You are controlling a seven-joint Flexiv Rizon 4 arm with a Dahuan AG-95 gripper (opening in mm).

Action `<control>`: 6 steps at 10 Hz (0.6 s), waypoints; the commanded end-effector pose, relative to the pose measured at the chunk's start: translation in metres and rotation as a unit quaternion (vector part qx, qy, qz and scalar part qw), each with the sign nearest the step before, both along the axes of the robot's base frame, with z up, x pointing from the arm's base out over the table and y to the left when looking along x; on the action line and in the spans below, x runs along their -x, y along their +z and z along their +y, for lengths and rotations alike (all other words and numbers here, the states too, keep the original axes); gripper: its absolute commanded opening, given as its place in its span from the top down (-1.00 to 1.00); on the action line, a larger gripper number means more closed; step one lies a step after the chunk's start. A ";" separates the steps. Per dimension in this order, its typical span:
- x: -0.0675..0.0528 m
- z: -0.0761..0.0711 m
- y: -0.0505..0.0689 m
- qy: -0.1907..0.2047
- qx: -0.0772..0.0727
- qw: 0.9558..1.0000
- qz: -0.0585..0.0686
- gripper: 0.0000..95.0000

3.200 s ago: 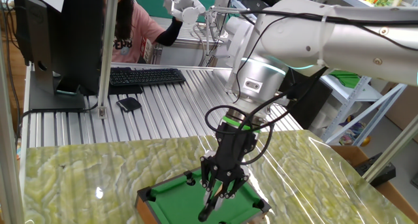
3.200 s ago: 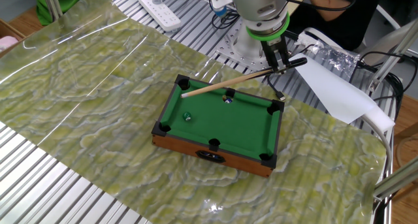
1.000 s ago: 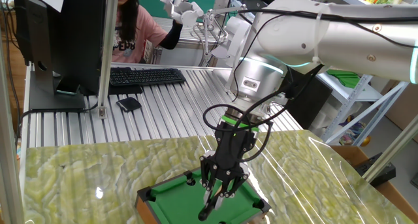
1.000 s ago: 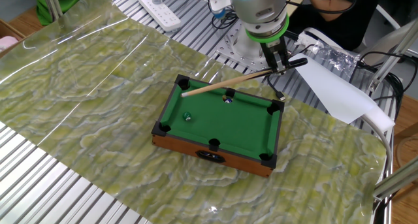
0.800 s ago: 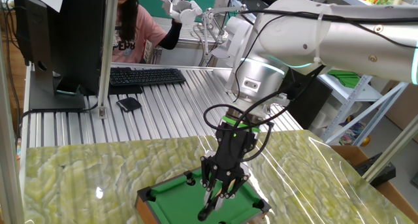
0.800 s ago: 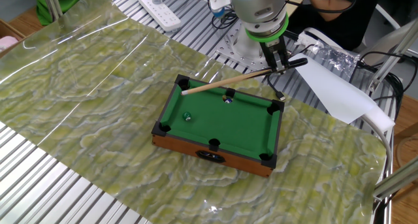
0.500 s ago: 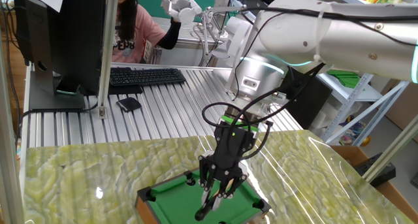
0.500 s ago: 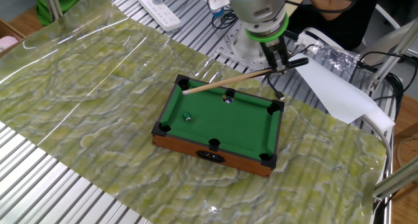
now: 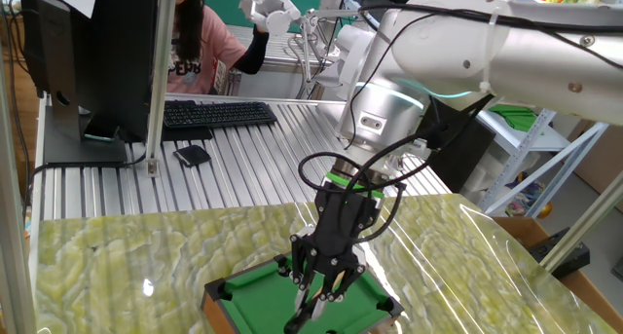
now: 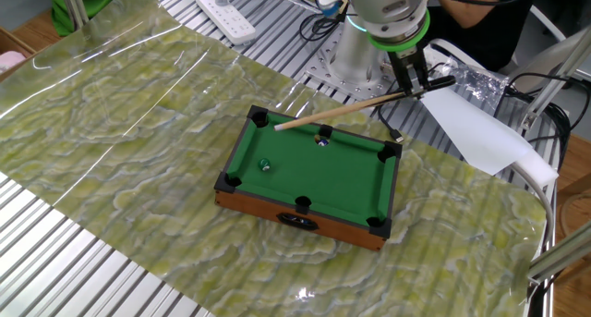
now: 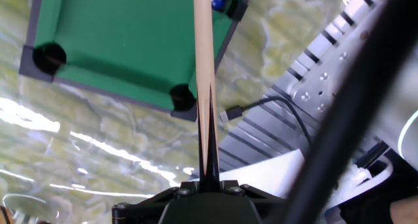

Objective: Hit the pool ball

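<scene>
The pool ball [image 10: 264, 165], a tiny glossy green sphere, lies on the felt near the left end of the small wooden pool table [image 10: 277, 206]. My gripper [image 10: 414, 81] hangs past the table's far right corner, shut on the butt end of a long wooden cue stick [image 10: 346, 108]. The cue slants across the far rail, and its tip is over the far left corner pocket, apart from the green ball. In the hand view the cue stick [image 11: 204, 67] runs straight up from my gripper [image 11: 209, 179] over the felt. The green ball does not show there.
A second, darker ball [image 10: 322, 140] sits by the far middle pocket. The table stands on a green marbled cloth [image 10: 129, 123]. A power strip [image 10: 226, 5] and a white sheet [image 10: 473, 123] lie behind. A keyboard [image 9: 214, 113], a monitor [image 9: 88, 52] and a person [image 9: 195, 42] are further back.
My gripper has drawn back to the right, away from the table, pulling the cue with it. The cue tip has slid a little right along the far rail. The balls have not moved.
</scene>
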State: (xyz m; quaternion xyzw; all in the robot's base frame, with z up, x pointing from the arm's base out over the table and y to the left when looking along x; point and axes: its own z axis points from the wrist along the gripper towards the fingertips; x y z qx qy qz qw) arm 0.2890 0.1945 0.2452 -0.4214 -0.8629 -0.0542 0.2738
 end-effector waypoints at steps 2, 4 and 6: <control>0.002 0.006 0.001 0.002 -0.023 1.000 0.015 1.00; 0.003 0.007 0.000 0.007 -0.030 0.999 0.023 1.00; 0.002 0.006 -0.003 0.009 -0.033 0.999 0.023 1.00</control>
